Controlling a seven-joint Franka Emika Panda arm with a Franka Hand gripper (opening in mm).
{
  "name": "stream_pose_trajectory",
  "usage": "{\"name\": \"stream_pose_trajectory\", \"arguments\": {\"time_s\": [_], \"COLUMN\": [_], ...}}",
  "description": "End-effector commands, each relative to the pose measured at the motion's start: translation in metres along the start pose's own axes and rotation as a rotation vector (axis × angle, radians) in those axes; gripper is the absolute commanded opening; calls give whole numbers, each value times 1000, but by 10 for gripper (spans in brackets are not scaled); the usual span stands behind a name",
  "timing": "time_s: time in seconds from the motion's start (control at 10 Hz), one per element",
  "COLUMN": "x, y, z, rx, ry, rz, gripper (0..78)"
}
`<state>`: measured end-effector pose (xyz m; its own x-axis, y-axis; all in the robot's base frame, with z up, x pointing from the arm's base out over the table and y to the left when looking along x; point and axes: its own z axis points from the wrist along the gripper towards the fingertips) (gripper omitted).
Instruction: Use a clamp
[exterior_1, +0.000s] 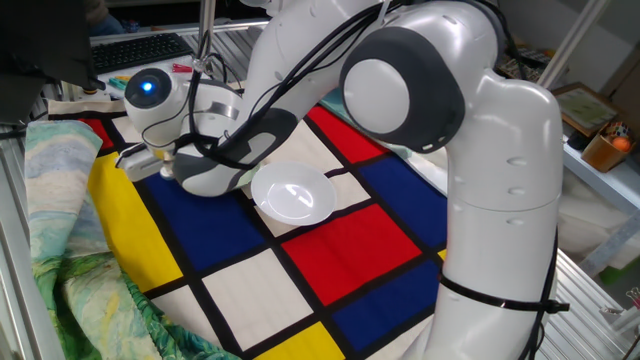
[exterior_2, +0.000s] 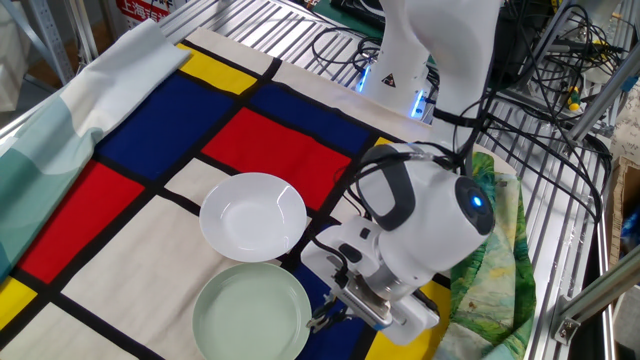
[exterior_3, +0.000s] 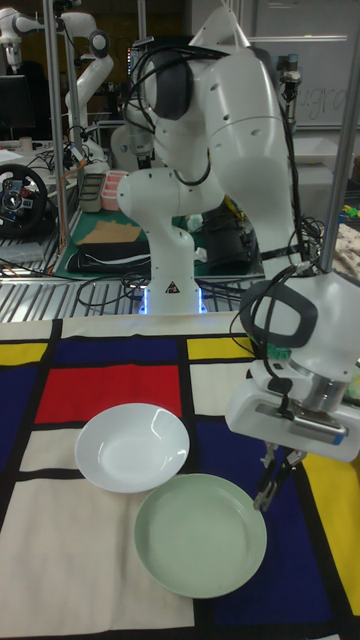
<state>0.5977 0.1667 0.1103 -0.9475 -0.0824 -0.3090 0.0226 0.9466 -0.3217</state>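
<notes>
My gripper (exterior_3: 276, 470) points down at the blue square just right of the pale green plate (exterior_3: 200, 535). Its black fingers (exterior_3: 291, 456) sit close together. From them hangs the clamp (exterior_3: 265, 492), a small dark piece with thin silvery arms, its tip close to the plate's right rim. In the other fixed view the gripper (exterior_2: 322, 320) shows as a dark tip beside the green plate (exterior_2: 250, 312). The bulky white wrist (exterior_1: 205, 165) hides the gripper and the clamp in the one fixed view.
A white bowl (exterior_3: 132, 447) sits up-left of the green plate, also seen as the bowl (exterior_1: 292, 193) beside the wrist. A checked cloth (exterior_2: 270, 140) in red, blue, yellow and white covers the table. Crumpled green fabric (exterior_1: 60, 250) lies at the table's edge.
</notes>
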Motion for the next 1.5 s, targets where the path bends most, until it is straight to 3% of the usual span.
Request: {"name": "stream_pose_trajectory", "arguments": {"time_s": [0.1, 0.4, 1.3, 1.5], "x": [-1, -1, -3, -3], "y": [2, 2, 4, 4], "z": [3, 4, 12, 12], "rx": [12, 40, 65, 83], "ry": [-16, -24, -52, -62], "rz": [-9, -26, -13, 9], "gripper": [13, 13, 13, 13]}}
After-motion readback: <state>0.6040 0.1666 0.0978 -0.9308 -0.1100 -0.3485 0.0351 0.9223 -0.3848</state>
